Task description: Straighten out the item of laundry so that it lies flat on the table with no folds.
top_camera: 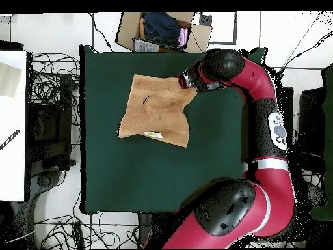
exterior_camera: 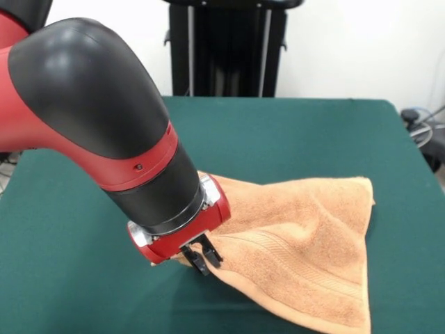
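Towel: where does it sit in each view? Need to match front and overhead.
Front view: towel lies lower right on the table, one corner at the gripper.
Overhead view: towel lies upper centre, gripper at its upper-right corner.
Shared landmark: the gripper at the towel's corner.

One towel [exterior_camera: 299, 243] (orange-tan), one table [exterior_camera: 292, 132].
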Action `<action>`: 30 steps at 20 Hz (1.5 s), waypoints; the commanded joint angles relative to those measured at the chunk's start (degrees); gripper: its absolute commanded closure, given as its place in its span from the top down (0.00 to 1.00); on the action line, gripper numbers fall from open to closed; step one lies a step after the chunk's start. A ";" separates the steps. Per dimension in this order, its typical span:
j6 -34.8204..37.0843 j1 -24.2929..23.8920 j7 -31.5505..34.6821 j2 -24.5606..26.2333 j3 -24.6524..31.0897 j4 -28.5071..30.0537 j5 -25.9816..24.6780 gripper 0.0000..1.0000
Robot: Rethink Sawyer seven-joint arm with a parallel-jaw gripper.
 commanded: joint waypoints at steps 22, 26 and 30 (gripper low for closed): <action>3.54 -0.68 -17.85 2.68 1.35 -3.63 -5.95 0.00; 3.75 -0.80 -18.48 2.88 1.24 -4.30 -6.06 0.00; 3.57 -0.92 -19.23 3.01 1.15 -4.56 -5.96 0.00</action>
